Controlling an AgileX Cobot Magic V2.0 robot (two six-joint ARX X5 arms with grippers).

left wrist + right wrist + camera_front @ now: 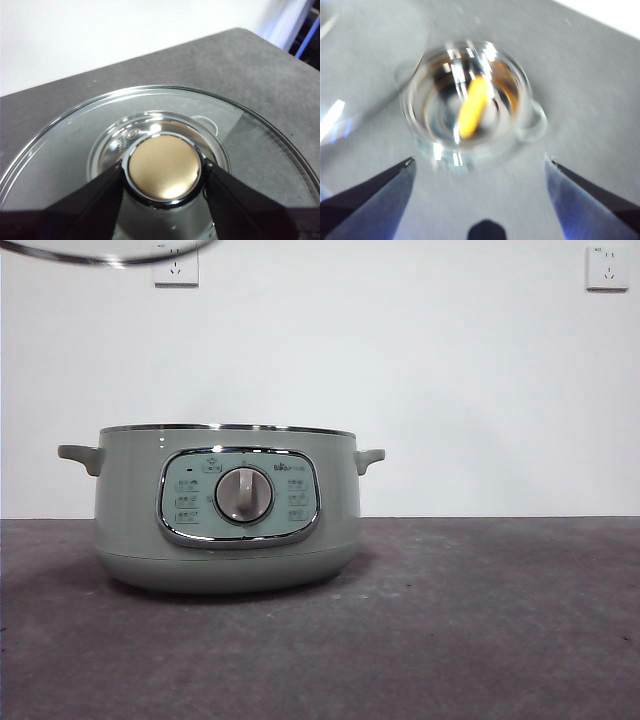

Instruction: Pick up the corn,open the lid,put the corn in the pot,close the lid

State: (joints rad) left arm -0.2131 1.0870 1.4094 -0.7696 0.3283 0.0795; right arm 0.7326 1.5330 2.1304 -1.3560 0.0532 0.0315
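Grey tabletop [500, 620] carries the pot [130, 510]; left claw [164, 172] grips the raised lid [65, 150] by its knob; right claw [479, 165] gapes wide above what looks like the corn [472, 107] inside

A plain white wall [450, 380] fills the back of the front view. Two white sockets are mounted high on it, one [176, 268] toward the left and one [607, 267] at the right edge. Below runs a dark grey table [480, 620], its surface matte and faintly speckled, evenly lit.
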